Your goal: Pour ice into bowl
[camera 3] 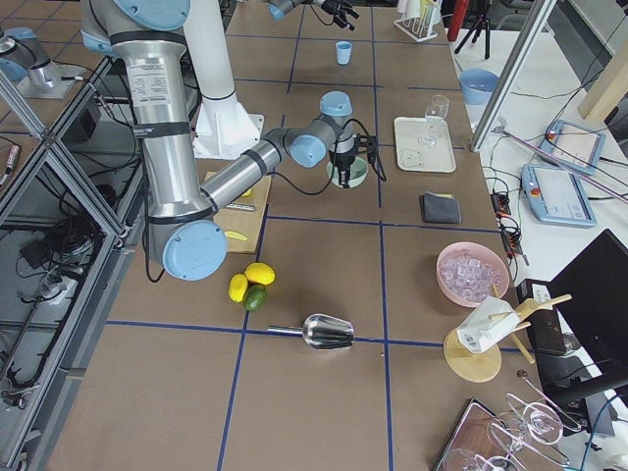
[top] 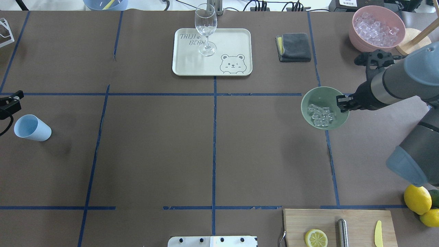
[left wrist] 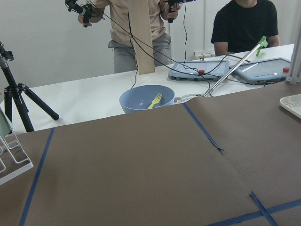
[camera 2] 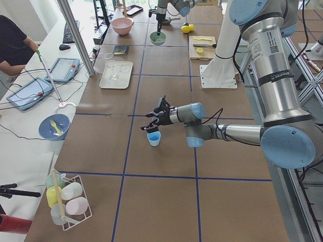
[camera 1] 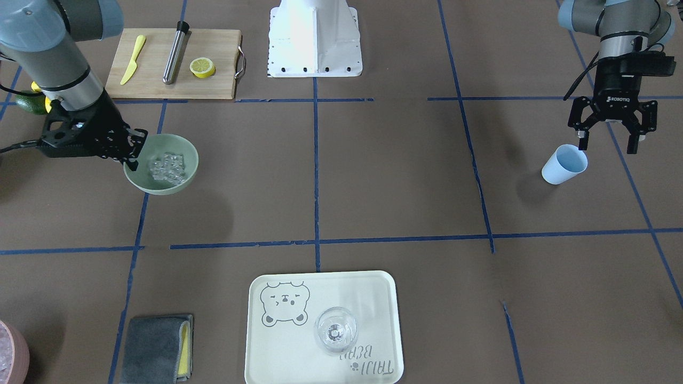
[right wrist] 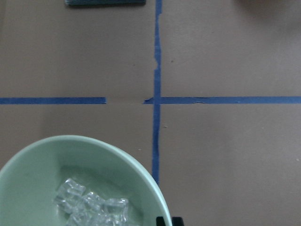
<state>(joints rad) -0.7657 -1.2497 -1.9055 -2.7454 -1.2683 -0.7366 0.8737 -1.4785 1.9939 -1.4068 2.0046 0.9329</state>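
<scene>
Right gripper point(top: 343, 103) clamped on the bowl point(top: 312, 97) rim at its 3 o'clock, seen from overhead; ice point(top: 320, 115) lies inside. Left gripper point(camera 1: 608, 146) spread wide above the cup point(camera 1: 564, 165). Risk: the single-edge pinch slips, the bowl tips and the cubes spill.

Overall: bright and even in all 6 views, lit from above; colours clean, no dim corners.
Shadows: soft and faint. In the front view a blurred dark patch lies on the table point(camera 1: 373, 176) below the bowl point(camera 1: 176, 145), and another lies beside the cup point(camera 1: 563, 165).
Glare: the white base point(camera 1: 315, 37) is blown out near its top. Small glints show on the ice point(camera 1: 168, 168) and the glass point(top: 205, 20).
Focus: the 4 fixed views are sharp. The right wrist view is soft, and the near bowl rim is slightly blurred.
Distortion: the side views are wide-angle, and the post point(camera 2: 78, 40) leans.
Left wrist view: the pale wall is bright.
</scene>
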